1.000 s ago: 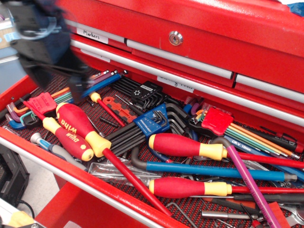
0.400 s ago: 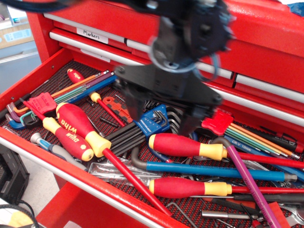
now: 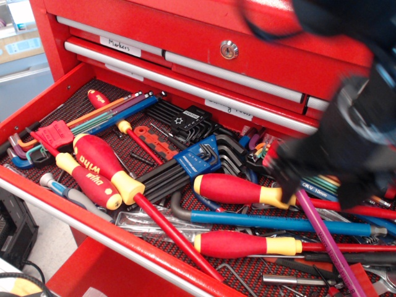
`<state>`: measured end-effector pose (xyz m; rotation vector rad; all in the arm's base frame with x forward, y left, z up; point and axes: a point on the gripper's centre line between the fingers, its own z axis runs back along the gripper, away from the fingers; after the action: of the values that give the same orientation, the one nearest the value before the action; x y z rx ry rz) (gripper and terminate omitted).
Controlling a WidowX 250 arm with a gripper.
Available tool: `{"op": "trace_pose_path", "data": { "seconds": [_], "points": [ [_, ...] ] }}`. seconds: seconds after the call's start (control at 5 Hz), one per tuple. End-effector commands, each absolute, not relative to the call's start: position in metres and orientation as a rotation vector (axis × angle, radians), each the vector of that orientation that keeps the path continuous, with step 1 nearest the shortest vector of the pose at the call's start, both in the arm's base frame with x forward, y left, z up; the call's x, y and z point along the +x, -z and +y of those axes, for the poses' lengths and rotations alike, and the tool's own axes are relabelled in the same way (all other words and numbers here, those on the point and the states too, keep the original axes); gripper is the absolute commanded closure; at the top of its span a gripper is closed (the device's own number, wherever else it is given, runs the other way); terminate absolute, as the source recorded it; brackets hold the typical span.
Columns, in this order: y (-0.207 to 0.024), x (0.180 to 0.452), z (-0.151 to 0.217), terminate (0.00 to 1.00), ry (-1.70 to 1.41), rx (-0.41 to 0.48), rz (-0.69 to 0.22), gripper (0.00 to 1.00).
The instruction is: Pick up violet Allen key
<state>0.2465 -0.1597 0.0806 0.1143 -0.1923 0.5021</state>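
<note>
The violet Allen key (image 3: 325,242) is a thick glossy violet rod lying diagonally at the right of the open red drawer (image 3: 37,105). It crosses over a thick blue rod (image 3: 278,222) and red-and-yellow screwdrivers (image 3: 238,189). Its upper bent end is hidden under my gripper. My gripper (image 3: 320,187) is a blurred black shape hovering just above that upper end. Its two fingers (image 3: 288,180) stand apart and hold nothing.
A red-holder rainbow key set (image 3: 325,184) lies partly under the gripper. A blue-holder black key set (image 3: 201,158) sits mid-drawer. Large Wiha screwdrivers (image 3: 99,164) and another rainbow set (image 3: 55,133) lie on the left. Closed red drawers with a lock (image 3: 229,49) rise behind.
My gripper has swept from the far left across the middle of the drawer to the right and now hangs over the violet key's upper end. The tools have not moved.
</note>
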Motion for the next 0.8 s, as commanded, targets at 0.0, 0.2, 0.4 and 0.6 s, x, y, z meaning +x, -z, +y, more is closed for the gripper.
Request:
{"op": "trace_pose_path", "data": {
  "seconds": [0.0,0.2,0.4,0.6],
  "points": [
    [-0.073,0.287,-0.197,0.0,-0.554,-0.013,-0.268,0.0],
    [-0.06,0.297,-0.194,0.0,-0.572,-0.02,-0.287,0.0],
    [-0.056,0.295,-0.184,0.0,-0.566,0.002,-0.3,0.0],
    [-0.05,0.297,-0.168,0.0,-0.572,0.011,-0.278,0.0]
  ]
}}
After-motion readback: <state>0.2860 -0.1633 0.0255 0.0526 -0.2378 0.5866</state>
